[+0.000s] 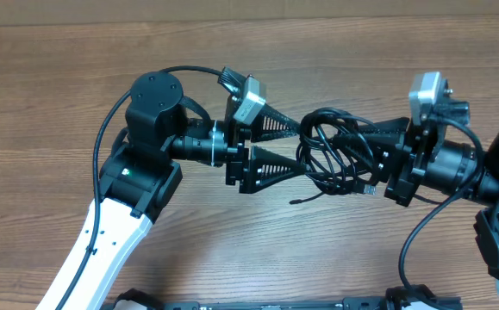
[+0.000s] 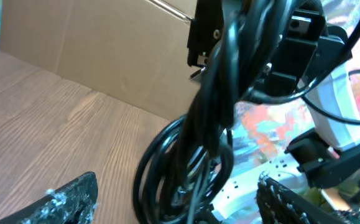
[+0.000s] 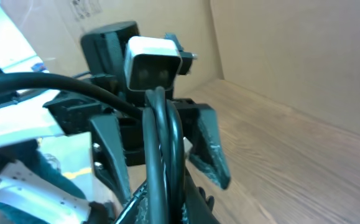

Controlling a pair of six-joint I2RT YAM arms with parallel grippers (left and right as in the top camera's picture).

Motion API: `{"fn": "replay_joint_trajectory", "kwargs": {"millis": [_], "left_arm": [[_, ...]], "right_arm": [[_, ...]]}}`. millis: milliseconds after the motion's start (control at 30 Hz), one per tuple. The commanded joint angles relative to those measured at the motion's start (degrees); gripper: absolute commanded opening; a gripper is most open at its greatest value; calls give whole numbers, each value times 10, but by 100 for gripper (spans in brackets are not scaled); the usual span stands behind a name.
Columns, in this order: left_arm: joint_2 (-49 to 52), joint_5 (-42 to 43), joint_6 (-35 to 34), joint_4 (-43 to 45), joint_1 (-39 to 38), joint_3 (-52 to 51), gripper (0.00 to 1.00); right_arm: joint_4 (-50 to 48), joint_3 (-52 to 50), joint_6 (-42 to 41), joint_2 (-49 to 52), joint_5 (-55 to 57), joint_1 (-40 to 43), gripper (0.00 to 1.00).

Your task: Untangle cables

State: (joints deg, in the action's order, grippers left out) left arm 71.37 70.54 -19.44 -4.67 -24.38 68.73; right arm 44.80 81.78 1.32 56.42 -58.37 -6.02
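**Two arms meet over one knot of cord**

Two robot arms reach toward each other across a brown wood-grain table [image 1: 318, 34]. The white-and-black left arm [image 1: 137, 172] comes in from the near left, and the black right arm [image 1: 490, 172] from the right edge. A tan cardboard wall [image 2: 105, 50] stands behind the table in the left wrist view.

The left gripper [image 1: 299, 145] has its jaws spread wide. Its two black ribbed fingers [image 1: 271, 125] point right, with the bundle's left loops between their tips. In the left wrist view those loops hang between the fingers and touch neither.

The right gripper [image 1: 365, 138] is clamped on the bundle's right side and holds it off the table.

The thin black flexible cables [image 1: 331, 151] hang mid-table between the two grippers, coiled into overlapping loops. In the right wrist view several strands [image 3: 161, 155] run straight up side by side.

One loose cable end [image 1: 294, 201] trails toward the near side, just below the loops.
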Motion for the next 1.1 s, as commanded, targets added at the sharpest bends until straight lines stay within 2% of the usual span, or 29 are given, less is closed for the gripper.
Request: {"fn": "replay_joint_trajectory", "kwargs": {"millis": [0,133,400,533,567,600,633,700,900,933,967,1000,1033,1067], "left_arm": [[-5,10,32,8,0,12,81],[-5,10,24,43,-1,12,80],[-5,-20,21,66,-37,12,66],[-4,-20,21,66,-43,12,44],[-4,-20,21,66,-43,12,32],[-4,-20,21,67,-43,12,13],[-4,-20,21,67,-43,12,4],[-4,-20,21,67,-43,12,4],[-4,-20,-3,66,-43,12,4],[-4,-20,-3,66,-43,12,4],[-4,-19,-3,66,-43,12,4],[-4,-20,-7,66,-42,12,4],[-4,-20,-14,66,-40,12,4],[-4,-21,-14,66,-40,12,4]], "right_arm": [[-4,8,-35,-4,-35,1,7],[12,8,-35,-3,-35,1,8],[9,8,-41,-3,-58,1,8],[9,8,-45,-3,-58,1,10],[10,8,-45,-3,-58,1,12],[12,8,-45,-3,-58,1,14],[14,8,-45,-3,-58,1,15],[20,8,-45,-3,-58,1,19],[23,8,-45,-3,-58,1,19],[23,8,-45,-3,-58,1,25],[23,8,-45,-3,-55,1,42],[25,8,-46,-3,-40,1,78],[32,8,-46,-3,-9,1,100],[39,8,-52,-3,17,1,100]]}}
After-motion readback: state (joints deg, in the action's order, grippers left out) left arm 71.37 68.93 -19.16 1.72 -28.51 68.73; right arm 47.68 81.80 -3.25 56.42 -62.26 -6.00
